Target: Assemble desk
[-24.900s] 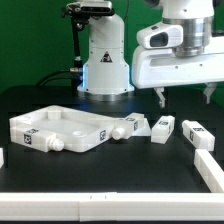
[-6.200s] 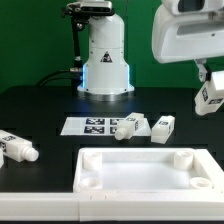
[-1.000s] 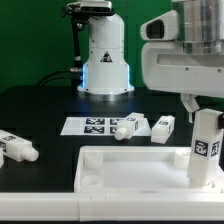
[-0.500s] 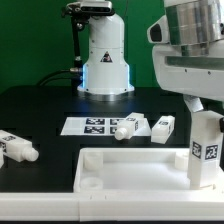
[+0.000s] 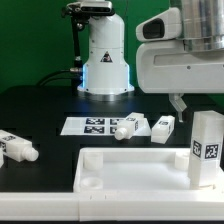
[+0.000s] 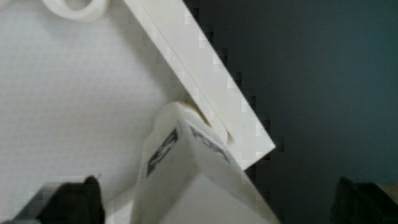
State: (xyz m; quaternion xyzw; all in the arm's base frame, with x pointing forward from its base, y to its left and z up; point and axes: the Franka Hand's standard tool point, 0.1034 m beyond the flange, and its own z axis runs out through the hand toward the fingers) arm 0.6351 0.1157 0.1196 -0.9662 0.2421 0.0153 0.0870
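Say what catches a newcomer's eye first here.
A white leg stands upright at the desk panel's corner socket on the exterior view's right, tag facing the camera. The open gripper hangs just above it, not touching. One loose leg lies far left, two others beside the marker board.

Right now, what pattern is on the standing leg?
A black-and-white square tag, clearest in exterior view.

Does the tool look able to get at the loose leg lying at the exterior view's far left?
Probably yes: that leg lies alone on the table, nothing over it, and the tool is open.
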